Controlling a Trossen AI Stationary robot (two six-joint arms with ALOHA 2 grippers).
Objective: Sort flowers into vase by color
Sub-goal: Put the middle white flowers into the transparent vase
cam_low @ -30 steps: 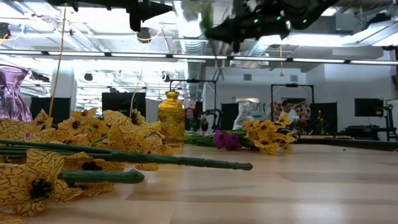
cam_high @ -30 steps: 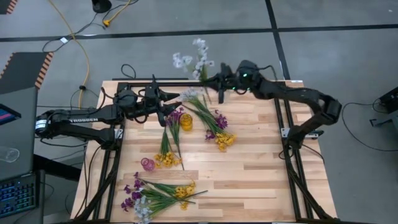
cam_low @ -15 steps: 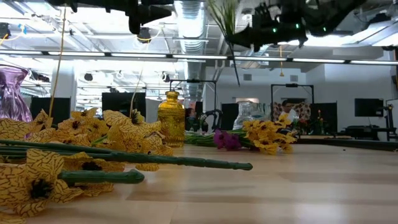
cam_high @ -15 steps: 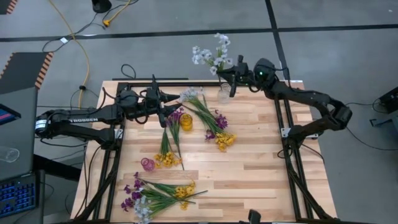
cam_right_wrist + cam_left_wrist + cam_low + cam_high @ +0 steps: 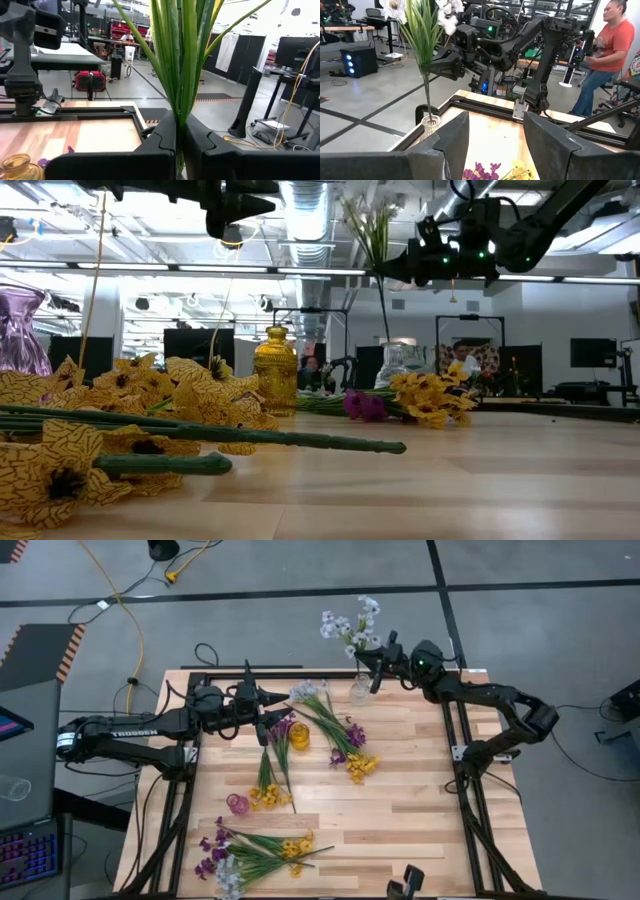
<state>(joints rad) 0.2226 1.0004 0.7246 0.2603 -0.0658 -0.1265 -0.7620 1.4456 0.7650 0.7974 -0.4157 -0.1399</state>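
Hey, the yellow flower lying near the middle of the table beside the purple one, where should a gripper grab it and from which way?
Grip the yellow flower on its bare green stem, between the blossoms and the far tip. It lies flat, running diagonally toward the left gripper, so come from above with the jaws across the stem. The purple flower crowds the blossom end.

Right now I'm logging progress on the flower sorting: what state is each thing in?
White flower spray: held upright, stem in clear vase.
Clear glass vase: upright.
Amber glass vase: upright, empty.
Small purple vase: upright, empty.
Right gripper: shut on spray.
Left gripper: open, empty.
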